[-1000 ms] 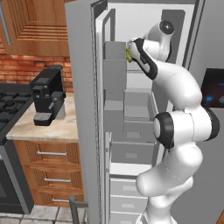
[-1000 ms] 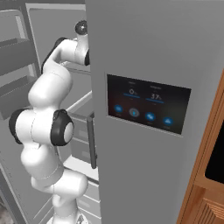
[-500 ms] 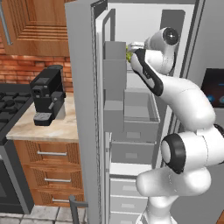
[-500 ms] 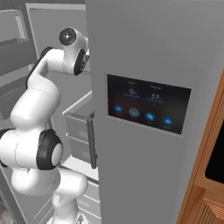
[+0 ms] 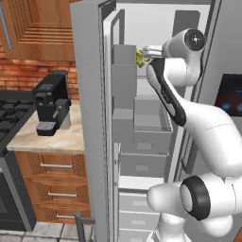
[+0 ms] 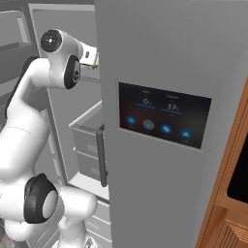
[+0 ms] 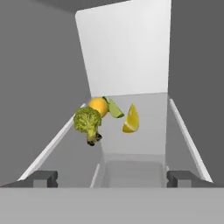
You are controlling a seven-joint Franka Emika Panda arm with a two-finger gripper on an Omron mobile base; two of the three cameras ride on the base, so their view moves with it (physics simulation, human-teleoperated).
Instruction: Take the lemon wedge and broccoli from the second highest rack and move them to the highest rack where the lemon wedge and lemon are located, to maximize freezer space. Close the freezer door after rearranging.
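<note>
Gripper (image 7: 111,178) spread wide and empty, broccoli (image 7: 88,122) at 11 o'clock beside lemon (image 7: 99,106) and wedge (image 7: 131,119); back straight out, clearing rack (image 7: 183,133) rails, before shutting freezer door (image 5: 92,118).

brick wall (image 5: 23,78), wooden cabinets (image 5: 35,28), stone counter (image 5: 45,139)

Kitchen; open freezer (image 5: 142,142), coffee machine (image 5: 51,101), stove (image 5: 9,116)

Freezer door (image 5: 90,118) wide open. White arm (image 5: 189,113) reaching up into the top rack. Something yellow-green (image 5: 140,57) just past the hand. Grey drawers (image 5: 142,146) below. Black coffee machine (image 5: 51,101) on the counter (image 5: 52,139), left side.
</note>
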